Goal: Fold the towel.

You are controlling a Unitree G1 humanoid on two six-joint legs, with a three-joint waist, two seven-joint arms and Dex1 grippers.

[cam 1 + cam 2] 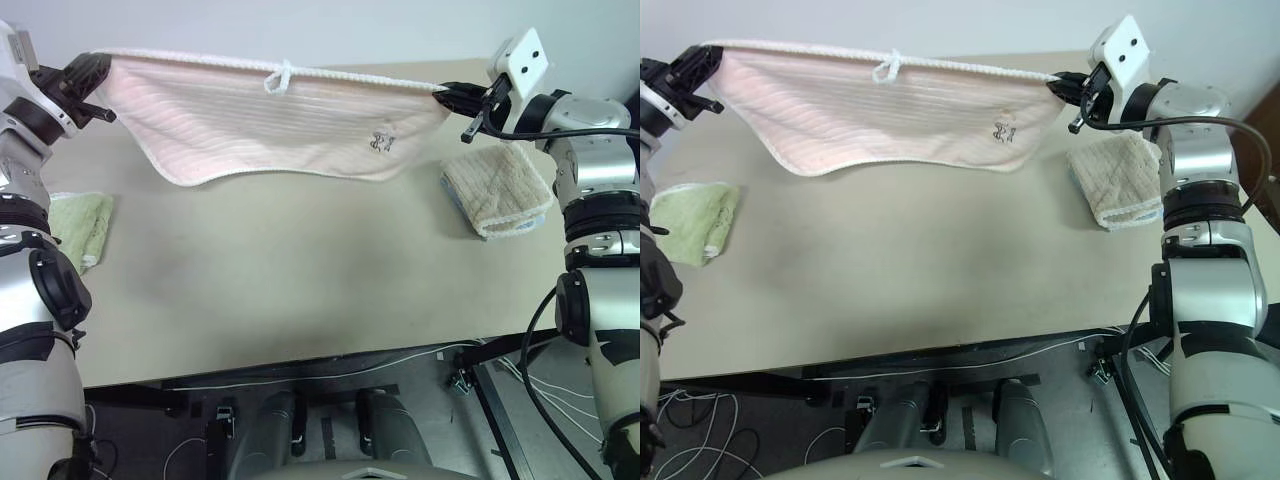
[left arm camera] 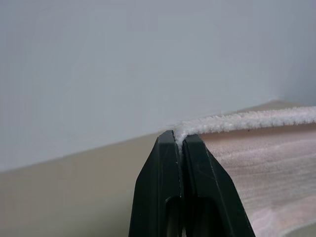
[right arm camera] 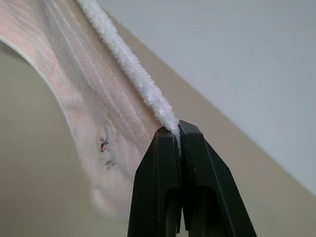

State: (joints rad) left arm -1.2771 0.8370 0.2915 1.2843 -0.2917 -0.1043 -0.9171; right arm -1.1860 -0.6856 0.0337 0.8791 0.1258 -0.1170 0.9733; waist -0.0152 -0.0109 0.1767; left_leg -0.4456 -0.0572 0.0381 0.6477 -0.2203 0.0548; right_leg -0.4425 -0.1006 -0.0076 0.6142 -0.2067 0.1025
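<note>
**Pink towel stretched between my two end effectors above the worktop**

I hold the towel [image 1: 270, 120] up in the air by its white hemmed upper edge, one corner in each arm. My left end effector [image 2: 179, 139] is clamped tight on the left corner; in the left wrist view my two black fingers [image 2: 157, 182] press together with the fluffy white hem pinched between their tips and the pink ribbed cloth running away beside them. My right end effector [image 3: 177, 129] is likewise closed on the right corner, the hem emerging from between the fingertips and running off along the towel's top.

Between the two grips the top edge runs nearly straight and taut, and the rest of the cloth hangs below it in a shallow curve, its lower hem clear of the worktop [image 1: 300, 290]. A small white loop [image 1: 279, 77] sits on the upper hem around the middle, and a small dark printed mark [image 1: 382, 142] shows on the pink face near the right end.

On the worktop, a light green towel [image 1: 80, 225] lies folded near the left edge, below my left arm. A beige waffle-textured towel [image 1: 497, 190] lies folded on the right side, just below my right end effector and apart from the hanging cloth.
</note>
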